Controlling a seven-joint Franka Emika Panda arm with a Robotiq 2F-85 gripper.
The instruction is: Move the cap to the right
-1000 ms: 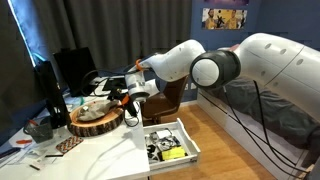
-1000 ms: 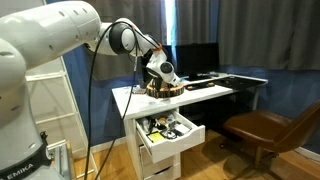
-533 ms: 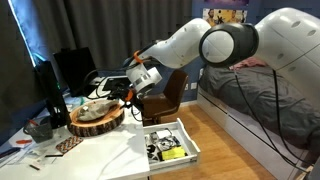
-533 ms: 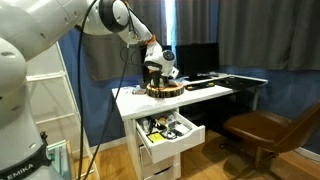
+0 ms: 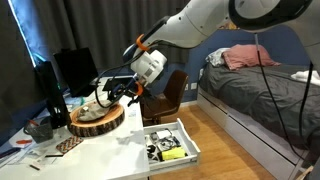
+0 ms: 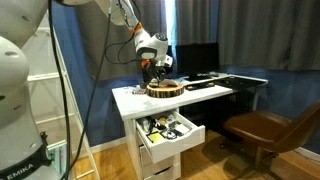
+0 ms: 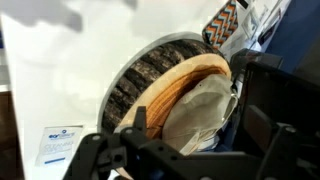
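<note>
The cap [image 7: 200, 108] is pale beige and lies crumpled on a round wooden slab [image 7: 150, 75] with a bark edge. In an exterior view the cap [image 5: 95, 111] rests on the slab [image 5: 97, 122] on the white desk. My gripper [image 7: 190, 145] hangs just above the cap, open, with dark fingers on either side of it and nothing held. It also shows in both exterior views [image 5: 120, 92] [image 6: 157, 73], over the slab [image 6: 165, 88].
An open white drawer [image 5: 170, 141] [image 6: 163, 130] full of small items juts from the desk front. A monitor [image 5: 70, 68] and keyboard stand behind the slab. A brown chair [image 6: 262, 132] and a bed [image 5: 262, 90] stand nearby. A printed card [image 7: 60, 143] lies on the desk.
The arm has lifted its elbow high, and the gripper has risen a little over the slab. The cap has not moved.
</note>
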